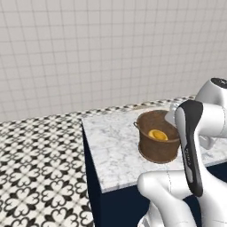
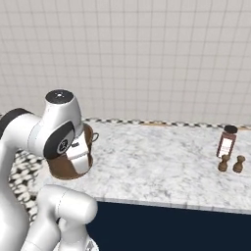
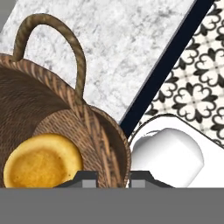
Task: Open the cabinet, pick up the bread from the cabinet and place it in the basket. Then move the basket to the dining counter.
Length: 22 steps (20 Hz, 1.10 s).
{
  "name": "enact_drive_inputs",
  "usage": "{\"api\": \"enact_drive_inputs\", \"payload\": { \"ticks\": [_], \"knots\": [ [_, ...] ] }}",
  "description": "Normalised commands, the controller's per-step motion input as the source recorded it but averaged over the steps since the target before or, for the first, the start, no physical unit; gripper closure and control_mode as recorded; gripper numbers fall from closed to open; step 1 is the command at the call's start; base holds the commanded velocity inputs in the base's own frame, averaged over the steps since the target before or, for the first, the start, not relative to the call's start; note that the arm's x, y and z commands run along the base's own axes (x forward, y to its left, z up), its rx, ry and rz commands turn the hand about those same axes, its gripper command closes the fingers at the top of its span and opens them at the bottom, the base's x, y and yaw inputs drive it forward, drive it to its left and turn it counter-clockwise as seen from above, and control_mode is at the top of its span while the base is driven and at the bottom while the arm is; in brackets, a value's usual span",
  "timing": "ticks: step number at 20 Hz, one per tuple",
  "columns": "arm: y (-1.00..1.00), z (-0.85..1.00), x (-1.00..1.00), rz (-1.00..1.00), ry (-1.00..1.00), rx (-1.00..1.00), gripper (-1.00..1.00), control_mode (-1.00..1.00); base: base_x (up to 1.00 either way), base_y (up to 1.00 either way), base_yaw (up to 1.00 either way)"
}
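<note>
dining counter: the rectangular white-grey veined marble slab with dark navy sides [image 1: 111,146] runs off the right edge in the left base view, and we lose a good chunk of it behind the robot. The patterned black-and-white tile floor [image 1: 40,164] sits to its left.

arm: the white Franka arm with dark joints [image 1: 190,146] folds up and over from the base, with its hand dropped down at the basket's near rim. In the right base view its big round joint covers most of the basket.

basket: the round brown woven pot-shaped basket [image 1: 155,144] stands upright on the counter near the slab's front corner. Its right side is hidden by the arm, and in the hand view we only get one loop handle and part of the rim.

gripper: the two-finger gripper [image 3: 113,177] has its dark tips straddling the basket wall, pinched tight on the rim as far as we can make out. The tips are mostly cut off at the bottom of the hand view.

bread: the small round orange-yellow bun [image 1: 158,135] lies inside the basket on its bottom.

extras: a small brown-capped jar [image 2: 227,141] and two little dark wooden shakers [image 2: 231,163] stand far right on the counter, well apart from the basket, too small to read.
</note>
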Motion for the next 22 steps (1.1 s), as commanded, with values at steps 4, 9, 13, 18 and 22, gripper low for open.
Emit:
{"api": "enact_drive_inputs", "payload": {
  "ticks": [4,9,13,18,22],
  "knots": [
    [-0.04,0.0,0.62,0.07,0.0,0.0,1.0,-1.0,0.0,0.0,0.0],
    [-0.01,-0.1,0.93,0.05,0.0,0.0,1.0,-1.0,0.0,0.0,0.0],
    [0.0,-0.24,0.99,0.03,0.0,0.0,1.0,-1.0,0.0,0.0,0.0],
    [0.0,-0.66,0.85,0.02,0.01,-0.02,1.0,-1.0,0.0,0.0,0.0],
    [0.0,-0.99,0.66,0.0,0.01,-0.09,1.0,-1.0,0.0,0.0,0.0]
  ]
}}
